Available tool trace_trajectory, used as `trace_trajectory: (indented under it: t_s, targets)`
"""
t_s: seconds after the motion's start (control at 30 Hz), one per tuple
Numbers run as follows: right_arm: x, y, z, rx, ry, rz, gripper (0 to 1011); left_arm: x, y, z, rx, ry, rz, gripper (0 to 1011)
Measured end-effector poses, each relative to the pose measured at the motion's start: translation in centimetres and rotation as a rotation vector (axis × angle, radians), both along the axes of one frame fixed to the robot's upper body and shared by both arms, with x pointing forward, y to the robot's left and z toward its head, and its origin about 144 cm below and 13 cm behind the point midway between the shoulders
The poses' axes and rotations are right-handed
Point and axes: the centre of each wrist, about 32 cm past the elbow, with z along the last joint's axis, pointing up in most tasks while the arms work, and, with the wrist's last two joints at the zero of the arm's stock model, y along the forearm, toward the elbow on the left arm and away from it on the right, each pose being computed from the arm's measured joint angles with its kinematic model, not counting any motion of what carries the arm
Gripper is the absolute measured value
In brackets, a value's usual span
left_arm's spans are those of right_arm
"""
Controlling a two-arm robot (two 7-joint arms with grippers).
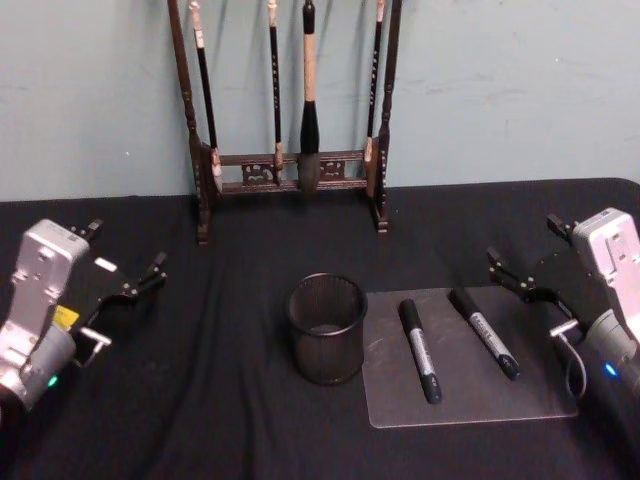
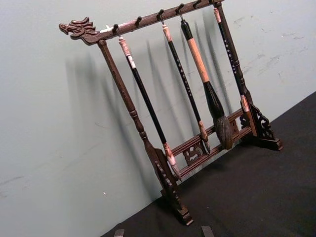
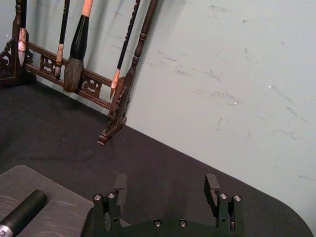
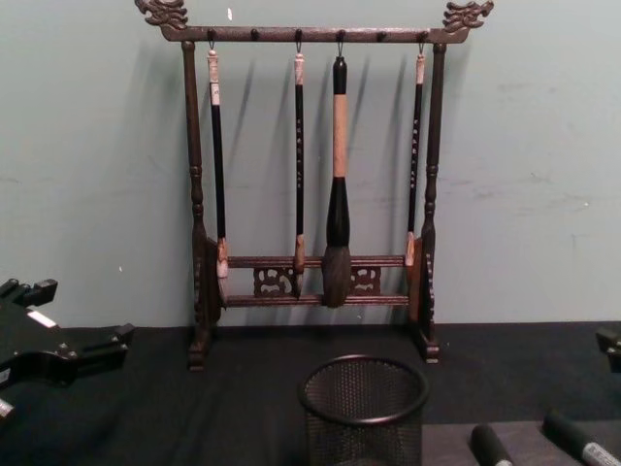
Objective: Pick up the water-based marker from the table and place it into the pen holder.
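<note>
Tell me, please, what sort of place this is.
Probably a robot test bench staged as a writing desk: a black-clothed table, a wooden brush rack with hanging brushes, a mesh pen holder beside two markers, and the left gripper and right gripper open at either side.

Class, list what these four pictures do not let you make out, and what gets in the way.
Label print on the left marker and the right marker: too small in the head view, so which one is water-based is unclear.
Pen holder base and both markers' bodies: cut off by the chest view's bottom edge.
Left end effector: left wrist view's bottom edge leaves just its fingertips.
</note>
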Motion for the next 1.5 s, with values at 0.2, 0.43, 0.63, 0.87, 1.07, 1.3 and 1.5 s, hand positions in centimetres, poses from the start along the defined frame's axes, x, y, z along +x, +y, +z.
trace_trajectory:
  t_s: [0.2, 0.43, 0.63, 0.87, 1.07, 1.3, 1.5]
  targets:
    - [0.0, 0.0, 0.0, 0.0, 0.0, 0.0, 1002, 0.0, 0.0, 0.0, 0.0, 0.0, 0.0, 1009]
    - [0.0, 0.0, 0.0, 0.0, 0.0, 0.0, 1002, 0.0, 0.0, 0.0, 0.0, 0.0, 0.0, 1009]
    - [0.0, 0.0, 0.0, 0.0, 0.0, 0.0, 1002, 0.0, 0.0, 0.0, 0.0, 0.0, 0.0, 1009]
    - [0.0, 0.0, 0.0, 0.0, 0.0, 0.0, 1002, 0.0, 0.0, 0.0, 0.0, 0.0, 0.0, 1009]
    - [0.0, 0.0, 0.0, 0.0, 0.0, 0.0, 1002, 0.0, 0.0, 0.0, 0.0, 0.0, 0.0, 1009]
    - [-0.6, 0.0, 0.2, 0.019, 0.003, -0.005, 1002, 0.0, 0.0, 0.0, 0.0, 0.0, 0.0, 1009]
    - [-1.2, 0.6, 0.3, 0.058, 0.029, -0.01, 1002, 0.0, 0.0, 0.0, 0.0, 0.0, 0.0, 1009]
